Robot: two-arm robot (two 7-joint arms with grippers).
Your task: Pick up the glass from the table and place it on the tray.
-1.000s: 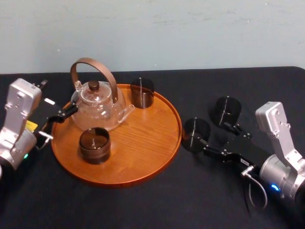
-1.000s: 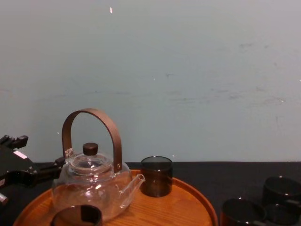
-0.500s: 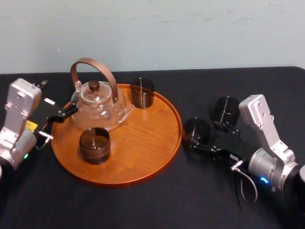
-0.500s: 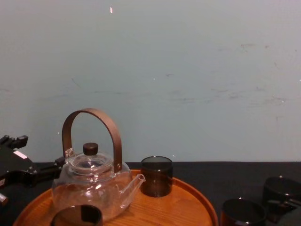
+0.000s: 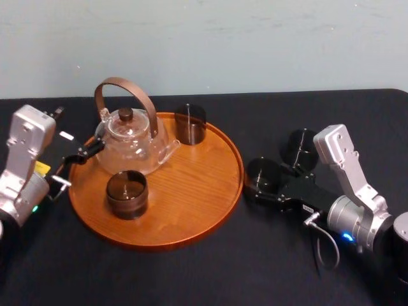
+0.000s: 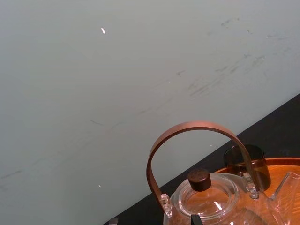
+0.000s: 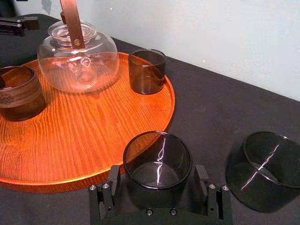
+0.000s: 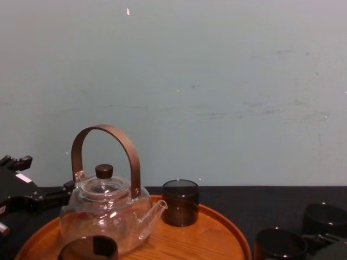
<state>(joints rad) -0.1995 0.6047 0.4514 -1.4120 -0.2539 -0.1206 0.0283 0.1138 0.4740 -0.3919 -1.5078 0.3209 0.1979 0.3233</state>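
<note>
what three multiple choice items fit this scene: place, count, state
1. Where is the right gripper? A around the glass nearest the tray, on the table; B in the tray's middle; C off the table.
2. How many glasses stand on the tray? A none; B two; C five.
3. That glass is: A tipped over; B lifted; C upright on the table.
Key: A, its open fingers flank that glass; B, one far, one near, by the teapot; C, its base rests on the black top. Left gripper idles beside the teapot.
</note>
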